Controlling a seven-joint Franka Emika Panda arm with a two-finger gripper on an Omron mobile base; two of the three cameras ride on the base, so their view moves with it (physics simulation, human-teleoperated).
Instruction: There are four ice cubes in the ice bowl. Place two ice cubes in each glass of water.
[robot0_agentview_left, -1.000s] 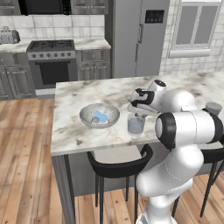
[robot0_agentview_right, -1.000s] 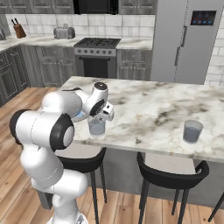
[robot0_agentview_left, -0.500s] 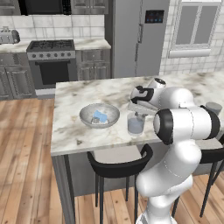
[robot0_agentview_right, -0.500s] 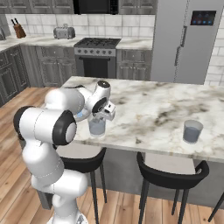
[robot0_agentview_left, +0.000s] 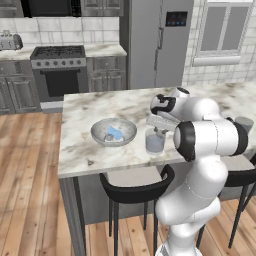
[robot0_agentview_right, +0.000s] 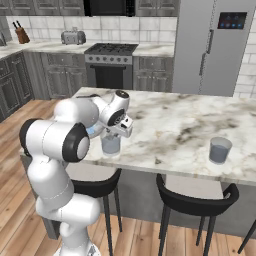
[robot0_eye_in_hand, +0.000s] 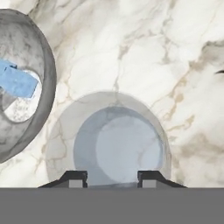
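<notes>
Hovering with the hand (robot0_eye_in_hand: 112, 178) directly over the near glass (robot0_eye_in_hand: 117, 142) at frame centre, jaws narrowly set, held cube not visible, ice bowl (robot0_eye_in_hand: 41, 65) with blue ice cubes (robot0_eye_in_hand: 16, 81) upper left; next, probably release or refetch.

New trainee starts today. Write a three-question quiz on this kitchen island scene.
1. True or false: the hand is over the near glass, beside the ice bowl.
2. Where does the other glass stand? A) inside the bowl B) far along the island, away from the arm C) on the stove
3. Fill in: the pale-blue ice visible lies in the ____.

Key: 1 true; 2 B; 3 bowl.
</notes>
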